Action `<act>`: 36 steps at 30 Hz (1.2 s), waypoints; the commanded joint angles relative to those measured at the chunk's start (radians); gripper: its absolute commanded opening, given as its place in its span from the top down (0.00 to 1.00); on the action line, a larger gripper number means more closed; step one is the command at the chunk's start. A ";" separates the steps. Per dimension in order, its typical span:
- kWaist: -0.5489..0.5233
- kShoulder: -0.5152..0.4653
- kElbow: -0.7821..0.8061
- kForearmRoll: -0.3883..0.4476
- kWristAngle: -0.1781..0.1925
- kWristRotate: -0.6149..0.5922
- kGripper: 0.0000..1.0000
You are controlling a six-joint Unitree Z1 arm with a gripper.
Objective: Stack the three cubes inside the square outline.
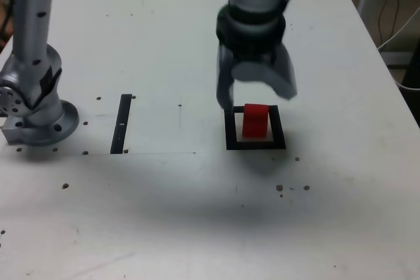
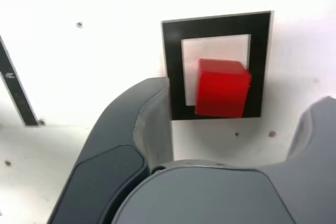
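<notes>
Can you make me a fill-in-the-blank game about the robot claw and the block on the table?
1. The cube inside the square outline is coloured ____.
2. The gripper above the cube has its jaws ____.
3. The tape of the square outline is coloured ____.
4. In the exterior view, the straight tape strip lies to the ____ of the square outline.

Missing words: red; open; black; left

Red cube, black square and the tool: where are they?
red cube point(image 1: 255, 120), exterior view, on its front face.
black square point(image 1: 255, 144), exterior view, on its near tape edge.
tool point(image 1: 257, 96), exterior view, midway between its open fingertips.
</notes>
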 commanded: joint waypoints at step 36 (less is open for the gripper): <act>0.518 0.151 -0.062 -0.048 0.010 0.396 0.07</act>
